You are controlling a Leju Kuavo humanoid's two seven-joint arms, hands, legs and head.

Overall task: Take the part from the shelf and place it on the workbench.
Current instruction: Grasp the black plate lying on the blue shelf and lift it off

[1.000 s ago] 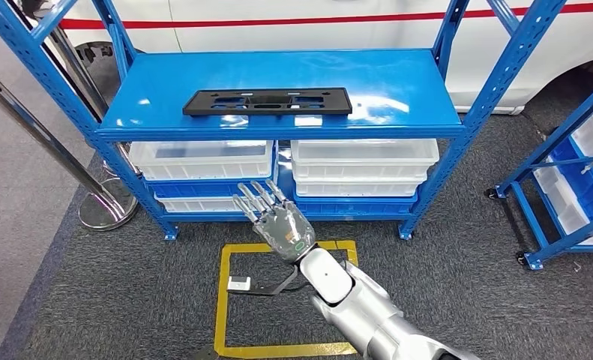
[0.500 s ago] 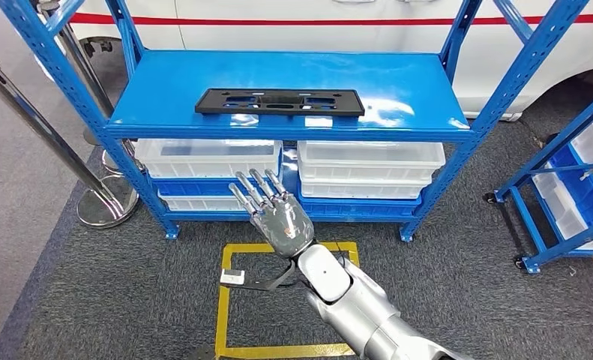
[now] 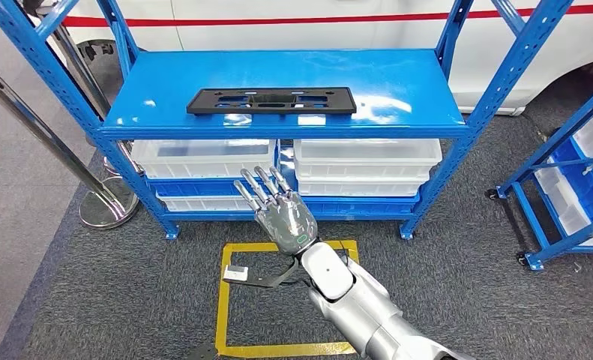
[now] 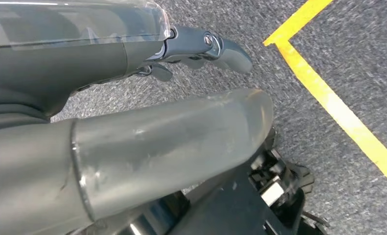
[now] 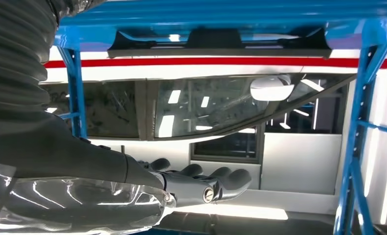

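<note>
On the shelf, one part.

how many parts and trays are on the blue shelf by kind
black part: 1
white trays: 4 (upper left, lower left, upper right, lower right)
blue trays: 2
total: 7

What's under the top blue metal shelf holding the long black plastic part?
Under the blue metal shelf sit stacked white plastic bins on a lower level. Their contents are hidden by the shelf above.
</note>
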